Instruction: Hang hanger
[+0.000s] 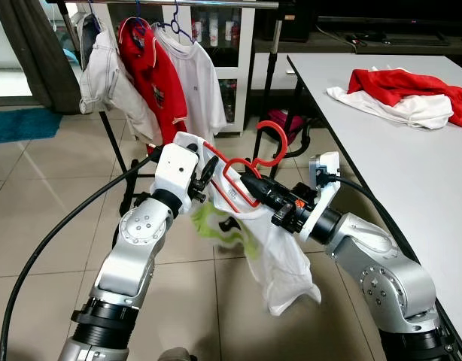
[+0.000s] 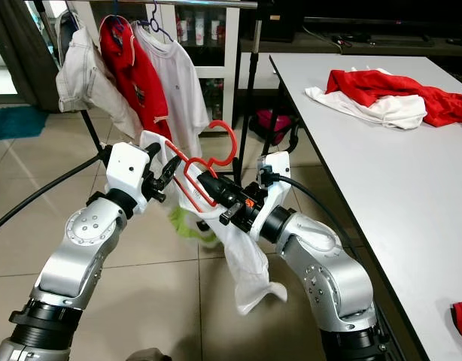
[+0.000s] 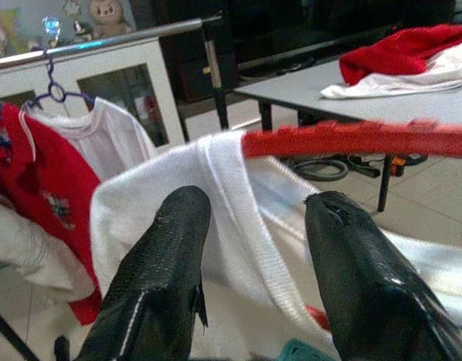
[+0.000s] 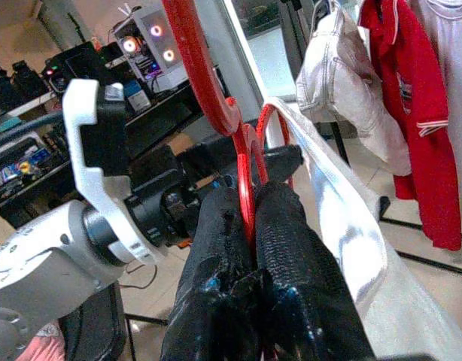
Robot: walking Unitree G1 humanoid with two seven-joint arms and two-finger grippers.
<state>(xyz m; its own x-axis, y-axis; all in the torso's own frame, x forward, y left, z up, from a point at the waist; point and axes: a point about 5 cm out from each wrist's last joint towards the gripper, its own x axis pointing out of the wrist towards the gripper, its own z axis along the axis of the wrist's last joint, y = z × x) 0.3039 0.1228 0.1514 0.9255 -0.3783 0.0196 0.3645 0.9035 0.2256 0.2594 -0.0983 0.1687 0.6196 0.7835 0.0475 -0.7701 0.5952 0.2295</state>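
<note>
At frame centre, the right gripper (image 1: 250, 183) is clamped shut on the red hanger (image 1: 246, 165) to steady it, while the left gripper (image 1: 207, 174), fingers spread, straddles the white shirt (image 1: 280, 256) collar to seat it before hanging.

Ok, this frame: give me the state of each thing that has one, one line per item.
Red plastic hanger: off the rail, clamped by the right gripper, white T-shirt on it.
White T-shirt with green print: partly on the hanger, hanging down.
Left gripper: open, at the shirt's collar.
Metal clothes rail: three garments hanging.
Red and white clothes: heaped on the white table.
</note>
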